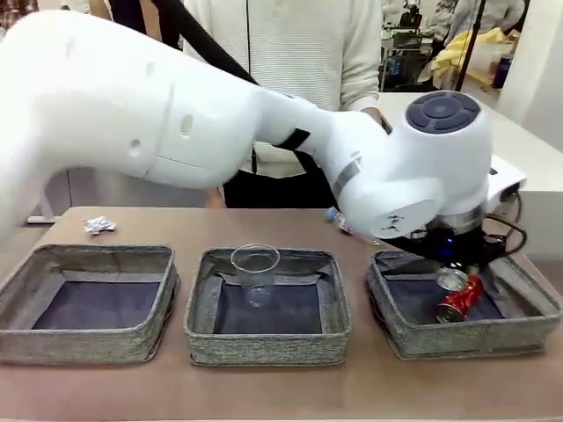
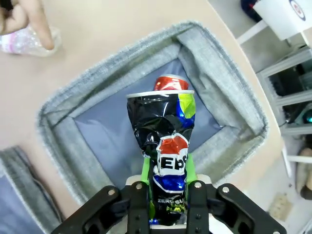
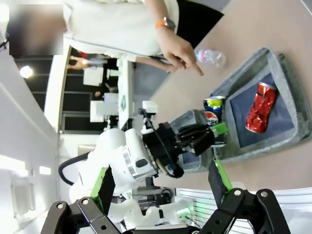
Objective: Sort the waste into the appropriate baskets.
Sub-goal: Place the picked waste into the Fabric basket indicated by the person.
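We see left arm stretched across to right basket; middle basket and left basket in row beside it. Right gripper spread, nothing between. Left gripper pinches blue can above right basket. Person's hand points at bottle on table. Cup upright in middle basket. Red can lies in right basket. Litter on table behind left basket.

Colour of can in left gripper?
Crushed can: black and dark blue, red-white logo; left wrist view.

Brown table, orange wristwatch
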